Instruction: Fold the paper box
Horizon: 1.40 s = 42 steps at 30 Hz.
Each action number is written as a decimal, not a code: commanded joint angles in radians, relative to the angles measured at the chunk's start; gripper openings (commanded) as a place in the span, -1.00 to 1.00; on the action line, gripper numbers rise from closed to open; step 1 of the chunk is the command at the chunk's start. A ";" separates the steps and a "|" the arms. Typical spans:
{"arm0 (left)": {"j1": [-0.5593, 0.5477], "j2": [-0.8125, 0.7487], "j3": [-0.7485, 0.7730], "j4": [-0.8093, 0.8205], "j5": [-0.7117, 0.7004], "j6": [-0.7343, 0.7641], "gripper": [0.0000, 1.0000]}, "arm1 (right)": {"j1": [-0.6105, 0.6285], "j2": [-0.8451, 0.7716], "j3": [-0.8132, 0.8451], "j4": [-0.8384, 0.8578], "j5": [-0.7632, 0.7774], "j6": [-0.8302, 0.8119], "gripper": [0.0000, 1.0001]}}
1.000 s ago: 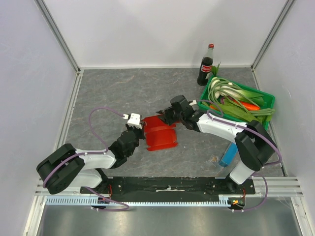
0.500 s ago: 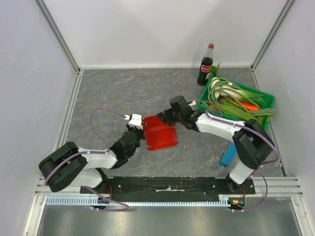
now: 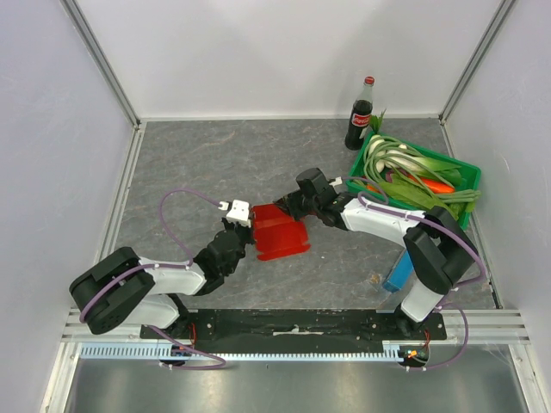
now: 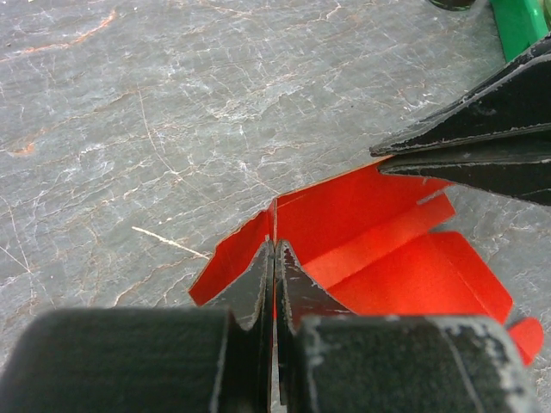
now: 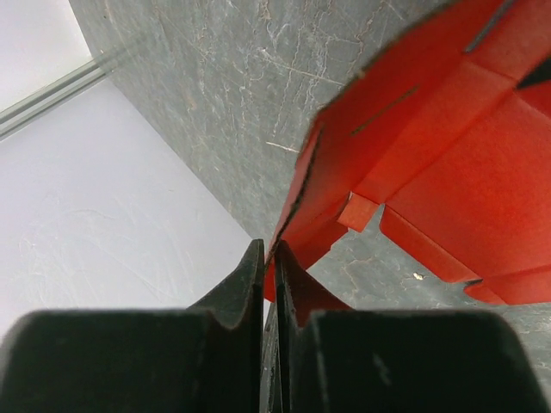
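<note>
**A:** How does the paper box (image 3: 277, 231) look?

**B:** It is a bright red die-cut sheet of thin cardboard, partly folded. Panels stand up along the creases, so from above it reads as a shallow trough, not a flat sheet. In the right wrist view the paper box (image 5: 430, 155) shows narrow slits, a small tab and notched flap edges. In the left wrist view the paper box (image 4: 387, 249) has a raised wall and a panel lying flat on the surface.

**A:** Where is it?

**B:** About the middle of the grey stone-patterned table (image 3: 215, 163), somewhat nearer the near edge, between the two arms.

**A:** And the grippers?

**B:** The left gripper (image 3: 247, 231) is at the sheet's left side. Seen from its own wrist, the left gripper (image 4: 274, 254) has its black jaws pressed together on a thin red edge. The right gripper (image 3: 291, 206) meets the sheet's far right corner. From its wrist, the right gripper (image 5: 269, 254) is all but closed, with a red edge caught in the slit between the jaws.

**A:** What lies around?

**B:** A green plastic crate (image 3: 467, 172) sits at the right edge toward the far right corner, filled with leeks and other vegetables (image 3: 405, 163). A dark glass bottle (image 3: 360, 116) with a red cap and label stands upright just beyond it, near the far edge. A narrow blue oblong box (image 3: 399, 271) lies by the right arm's base, well apart from the red sheet.
</note>
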 commanded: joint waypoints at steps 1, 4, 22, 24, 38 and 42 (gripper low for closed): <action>-0.012 0.010 -0.007 0.086 -0.036 0.030 -0.96 | 0.000 0.015 0.014 0.030 0.002 0.018 -0.84; -0.012 0.007 0.009 0.029 -0.013 -0.017 -0.94 | -0.001 0.018 0.003 0.052 0.002 0.017 -1.00; 0.221 -0.547 0.038 -0.830 0.167 -0.598 0.09 | -0.011 0.035 -0.202 0.335 -0.011 -0.061 -1.00; 0.310 -0.493 0.067 -0.844 0.226 -0.611 0.03 | -0.011 0.040 -0.222 0.391 -0.014 -0.081 -1.00; 0.412 -0.037 0.191 -0.603 0.509 -0.456 -0.37 | -0.012 0.063 -0.267 0.498 -0.015 -0.089 -1.00; 0.412 -0.022 0.184 -0.571 0.605 -0.447 -0.39 | -0.012 0.069 -0.261 0.497 -0.015 -0.083 -1.00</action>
